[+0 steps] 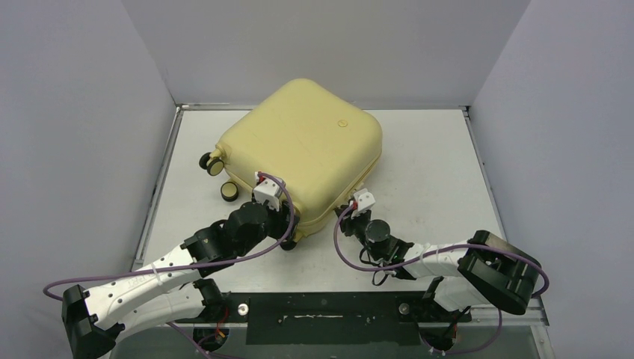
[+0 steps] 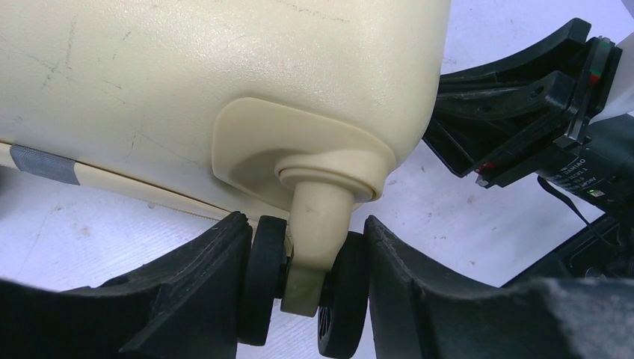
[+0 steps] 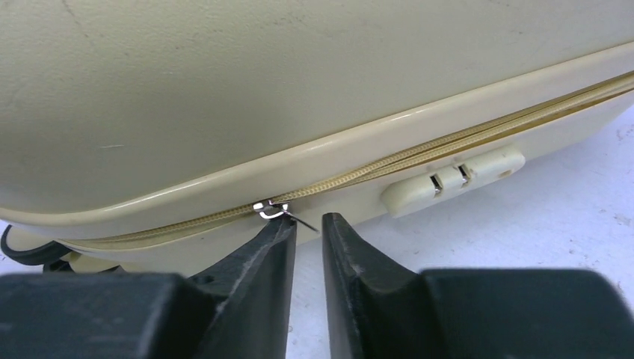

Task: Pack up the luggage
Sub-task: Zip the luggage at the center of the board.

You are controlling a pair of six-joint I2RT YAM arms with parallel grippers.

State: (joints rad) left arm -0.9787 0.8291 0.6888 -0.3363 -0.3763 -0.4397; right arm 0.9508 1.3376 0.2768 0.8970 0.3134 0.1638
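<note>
Straddling luggage [image 2: 187, 75] wheel [image 2: 345, 299]: left tool [image 2: 306, 228]

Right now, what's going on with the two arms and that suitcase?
The pale yellow luggage lies closed on the table. The left gripper is clamped around a caster wheel at the near corner, apparently to steady the case. The right gripper sits at the zipper slider on the near edge, left of the small lock. Its fingers are nearly together with a narrow gap showing, and the thin metal pull doesn't look pinched yet.
</note>
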